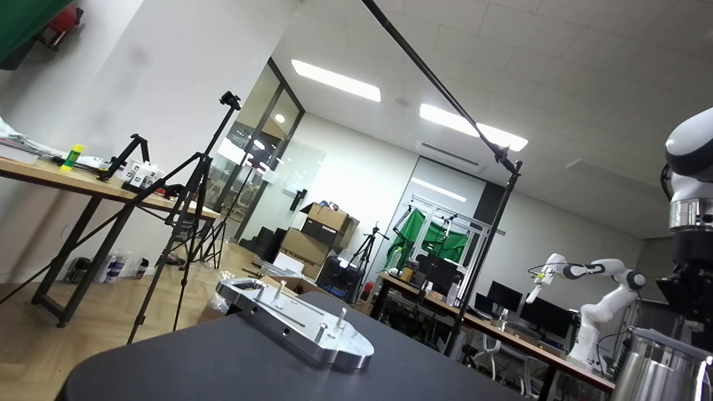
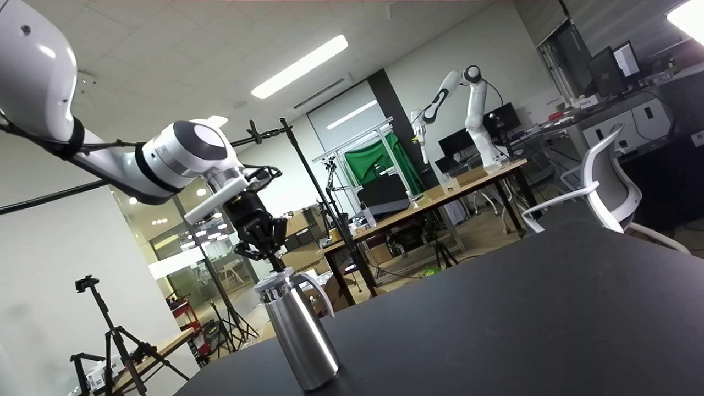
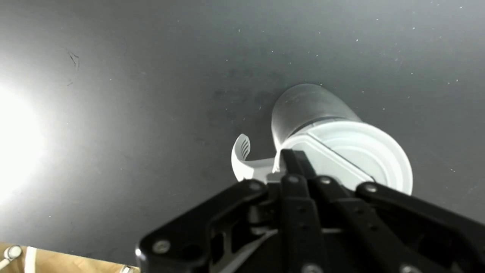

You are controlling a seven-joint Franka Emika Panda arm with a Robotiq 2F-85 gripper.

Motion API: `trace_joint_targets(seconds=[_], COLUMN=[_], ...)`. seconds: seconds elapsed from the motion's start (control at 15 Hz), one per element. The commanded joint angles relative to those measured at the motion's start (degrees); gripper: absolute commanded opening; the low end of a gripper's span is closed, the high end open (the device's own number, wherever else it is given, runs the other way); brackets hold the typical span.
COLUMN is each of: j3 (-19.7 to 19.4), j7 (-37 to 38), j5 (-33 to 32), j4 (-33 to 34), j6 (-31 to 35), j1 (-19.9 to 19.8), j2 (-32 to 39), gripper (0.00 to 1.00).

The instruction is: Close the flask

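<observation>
In the wrist view the gripper (image 3: 295,152) is closed, its fingers (image 3: 289,165) side by side with nothing seen between them. Read the white lid (image 3: 354,151) as a dial, 12 at the frame's top: the fingers end over its 9 o'clock edge, where the handle (image 3: 257,168) juts out, and the wall of the flask (image 3: 308,102) shows at 11. The step in hand is probably pushing the lid shut. Done well, that means using the closed fingers as one blunt pusher, pressing slowly along the flask's axis, and easing off once the lid stops giving; a sideways shove could tip so slender a vessel.

In an exterior view the whole flask (image 2: 308,335) appears, which the wrist view foreshortens: its base is on the table (image 2: 495,308), between 6 and 7 o'clock from the frame's centre. The gripper points down at the lid from 11 o'clock; whether it touches, I cannot tell.

In an exterior view only the upper flask (image 1: 657,373) shows, in the corner at 4 o'clock. The handle cannot be made out there, but only there does a metal plate (image 1: 301,320) appear, on the table at 7 o'clock.
</observation>
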Motion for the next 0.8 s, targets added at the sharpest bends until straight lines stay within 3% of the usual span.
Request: trace_joint_targets(seconds=[0.0,0.73], j3=[0.4,2.7], j7=[0.9,-5.6], j5=[0.8,8.7], j4=[0.8,-0.4], j6=[-1.4,-9.2], j1=[0.5,0.7], j2=[-1.1,-13.3], gripper=[0.00,0.00])
